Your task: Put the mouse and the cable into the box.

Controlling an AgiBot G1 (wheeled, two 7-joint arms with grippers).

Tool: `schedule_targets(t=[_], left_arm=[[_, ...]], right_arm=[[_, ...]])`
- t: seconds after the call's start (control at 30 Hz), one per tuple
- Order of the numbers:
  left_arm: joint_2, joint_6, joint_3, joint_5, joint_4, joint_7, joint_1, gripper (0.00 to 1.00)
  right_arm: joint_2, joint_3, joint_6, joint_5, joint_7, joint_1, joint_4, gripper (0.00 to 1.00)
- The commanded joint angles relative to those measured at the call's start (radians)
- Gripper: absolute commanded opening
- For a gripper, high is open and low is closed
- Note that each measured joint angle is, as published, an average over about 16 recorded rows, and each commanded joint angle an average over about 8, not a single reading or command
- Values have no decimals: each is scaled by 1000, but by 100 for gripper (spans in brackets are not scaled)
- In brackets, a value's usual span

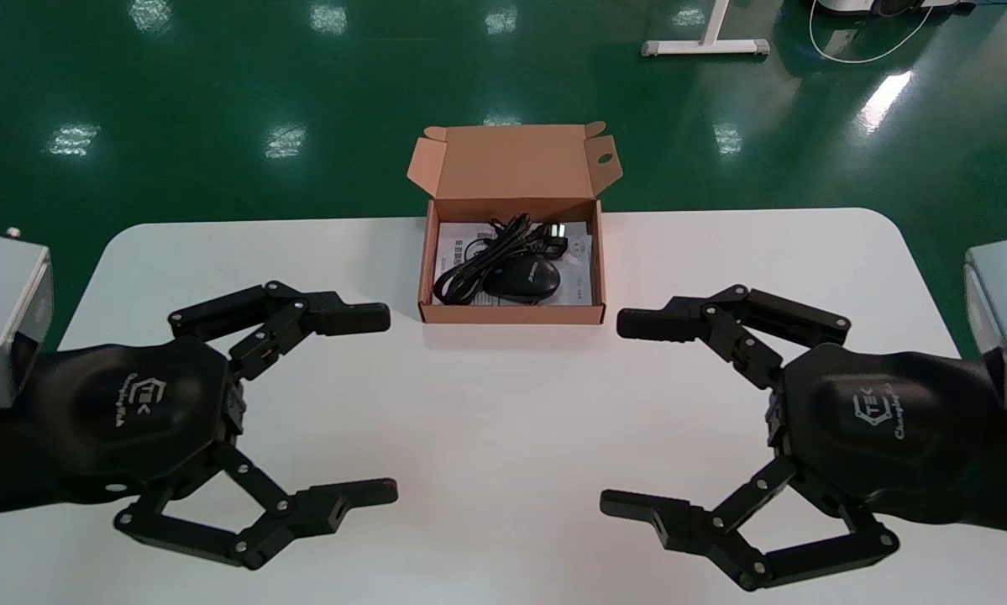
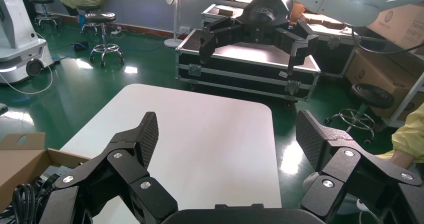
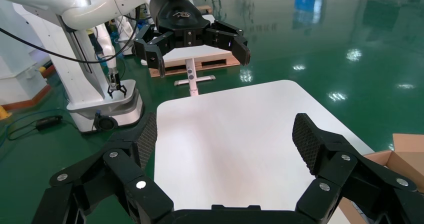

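A brown cardboard box (image 1: 511, 315) stands at the far middle of the white table (image 1: 486, 420) with its lid up. Inside it a black mouse (image 1: 522, 279) lies on a white leaflet, and a coiled black cable (image 1: 490, 254) rests beside and behind it. My left gripper (image 1: 381, 403) hovers over the near left of the table, open and empty. Opposite it, over the near right, my right gripper (image 1: 621, 412) is open and empty too. In the left wrist view the box corner (image 2: 22, 159) and cable (image 2: 25, 199) show beside my open left gripper (image 2: 227, 134). My right gripper (image 3: 227, 134) faces the left one.
The lid (image 1: 516, 164) leans back over the table's far edge. Green floor surrounds the table. A white stand base (image 1: 705, 46) sits far behind. Black cases (image 2: 250, 64) and stools (image 2: 105, 49) stand beyond the table's right end.
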Motion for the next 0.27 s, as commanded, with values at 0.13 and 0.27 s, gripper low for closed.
schedule_targets(t=[0.13, 0.27], left_arm=[[0, 0, 0, 0, 0, 0, 0, 100], [0, 0, 0, 0, 0, 0, 0, 100]], right_arm=[[0, 0, 0, 0, 0, 0, 0, 100], [0, 0, 0, 0, 0, 0, 0, 100]])
